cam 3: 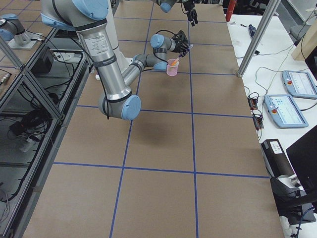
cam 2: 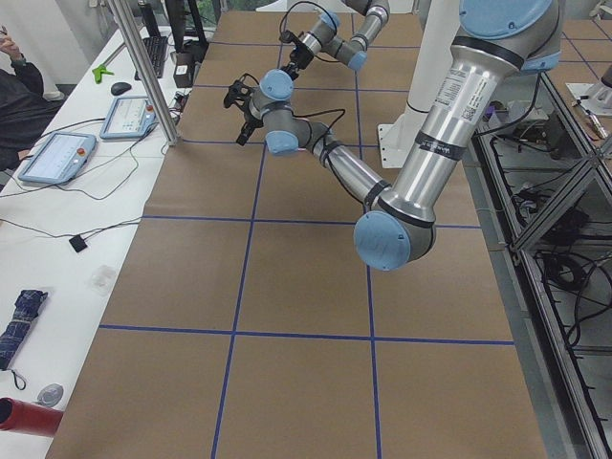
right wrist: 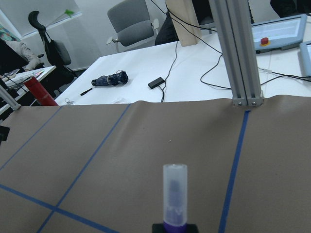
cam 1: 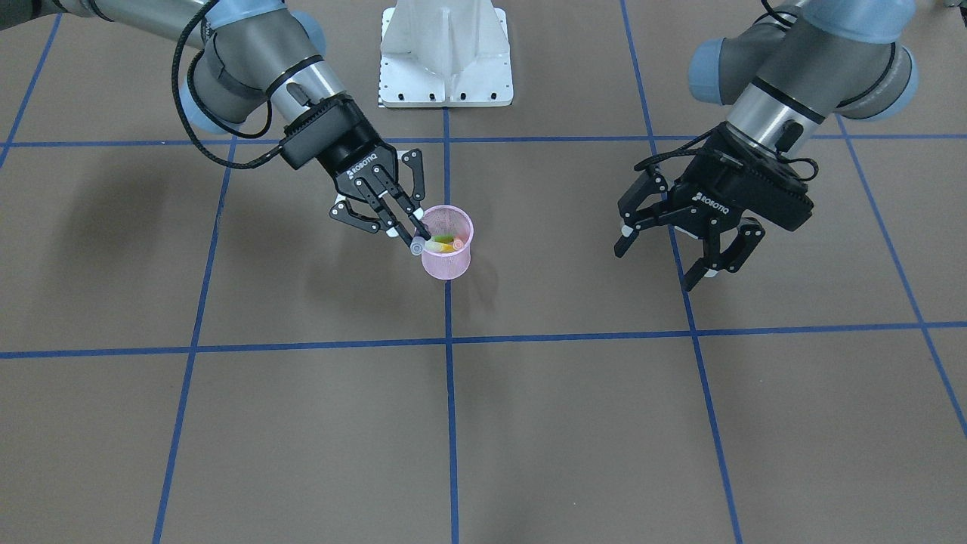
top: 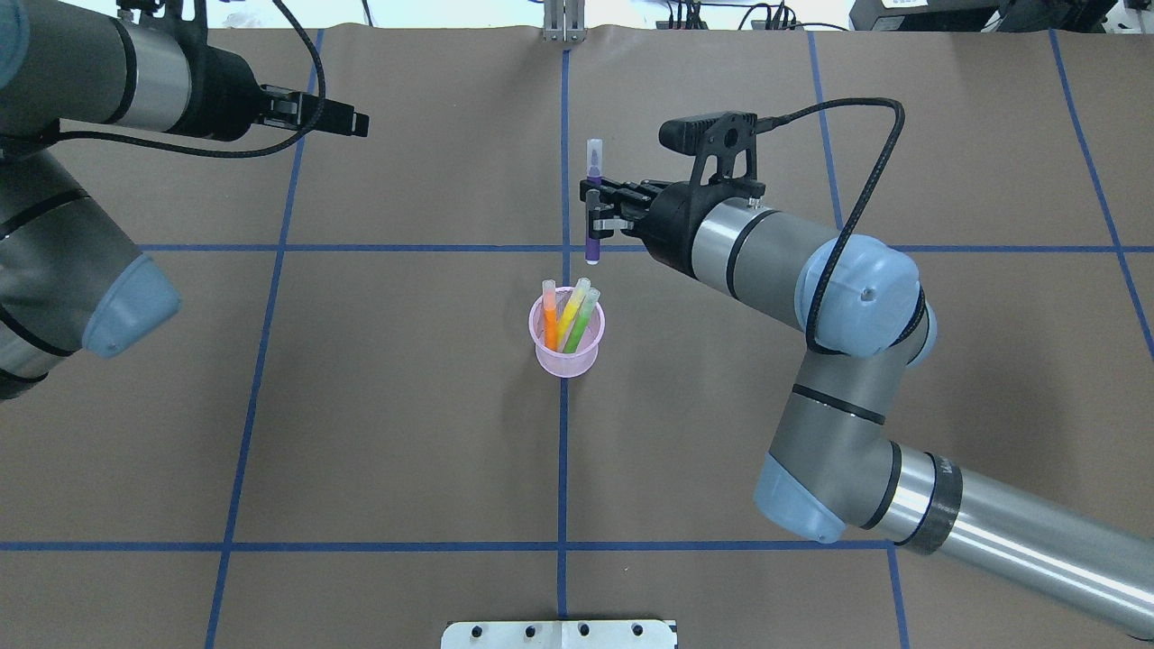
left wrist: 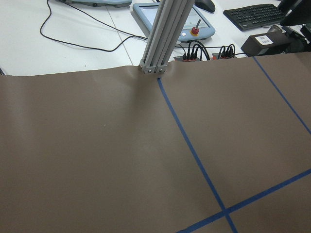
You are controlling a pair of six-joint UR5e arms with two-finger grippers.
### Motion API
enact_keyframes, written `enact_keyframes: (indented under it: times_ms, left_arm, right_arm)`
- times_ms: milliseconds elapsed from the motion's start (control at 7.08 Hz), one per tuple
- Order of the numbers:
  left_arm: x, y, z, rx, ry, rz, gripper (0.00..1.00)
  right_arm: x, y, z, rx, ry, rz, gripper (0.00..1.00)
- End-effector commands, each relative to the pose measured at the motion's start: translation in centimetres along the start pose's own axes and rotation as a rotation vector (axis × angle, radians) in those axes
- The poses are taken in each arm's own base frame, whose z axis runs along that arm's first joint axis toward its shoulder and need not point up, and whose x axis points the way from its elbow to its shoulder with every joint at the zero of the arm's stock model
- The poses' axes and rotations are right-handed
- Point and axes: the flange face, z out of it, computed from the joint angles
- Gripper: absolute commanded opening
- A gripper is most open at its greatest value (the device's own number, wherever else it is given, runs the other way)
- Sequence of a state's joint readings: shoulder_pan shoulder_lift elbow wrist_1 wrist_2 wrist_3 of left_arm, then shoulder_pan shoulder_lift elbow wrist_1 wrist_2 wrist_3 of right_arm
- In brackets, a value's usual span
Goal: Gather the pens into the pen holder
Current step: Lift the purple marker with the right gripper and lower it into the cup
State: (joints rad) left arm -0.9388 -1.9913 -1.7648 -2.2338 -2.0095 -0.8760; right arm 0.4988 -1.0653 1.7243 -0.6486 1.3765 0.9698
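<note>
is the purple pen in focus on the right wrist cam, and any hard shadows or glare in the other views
Right wrist view: the purple pen sits near the lens and looks soft; the table behind is sharper. Front-facing view: only soft-edged shadows left of the pen holder. Overhead view: even light, no glare on the table.

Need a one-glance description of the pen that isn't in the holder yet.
Find the pink mesh pen holder on the centre blue tape line; the right gripper is close by it. The purple pen clamped upright in that gripper is the one: the orange, yellow and green pens all sit in the holder.
</note>
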Motion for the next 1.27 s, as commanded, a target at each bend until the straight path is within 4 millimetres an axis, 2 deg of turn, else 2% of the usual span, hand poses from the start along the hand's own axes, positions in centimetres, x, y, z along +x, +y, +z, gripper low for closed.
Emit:
enact_keyframes:
  times_ms: [0,424,706,848,989,1130]
  left_arm:
    - [-1.2,0.4,0.0,-0.008,-0.016,0.002,0.99]
    - [-2.0,0.9,0.4,-0.018,-0.025,-0.004,0.99]
    - [-2.5,1.1,0.5,-0.022,-0.032,0.007,0.99]
    - [-2.6,1.2,0.6,-0.024,-0.034,0.005,0.99]
    - [-2.7,1.2,0.7,-0.025,-0.035,0.005,0.99]
    - [-2.6,1.2,0.6,-0.024,-0.034,0.005,0.99]
  right_arm:
    - [-1.9,3.6,0.2,0.002,0.005,-0.077,0.0]
    - [-1.6,6.8,0.4,-0.042,0.016,-0.094,0.0]
    - [-1.6,8.0,1.3,-0.034,0.045,-0.101,0.0]
    - [-2.2,7.8,1.4,-0.028,0.039,-0.087,0.26]
    - [-2.2,7.9,1.4,-0.027,0.04,-0.084,0.98]
    - [-2.5,7.7,1.3,-0.023,0.034,-0.08,0.99]
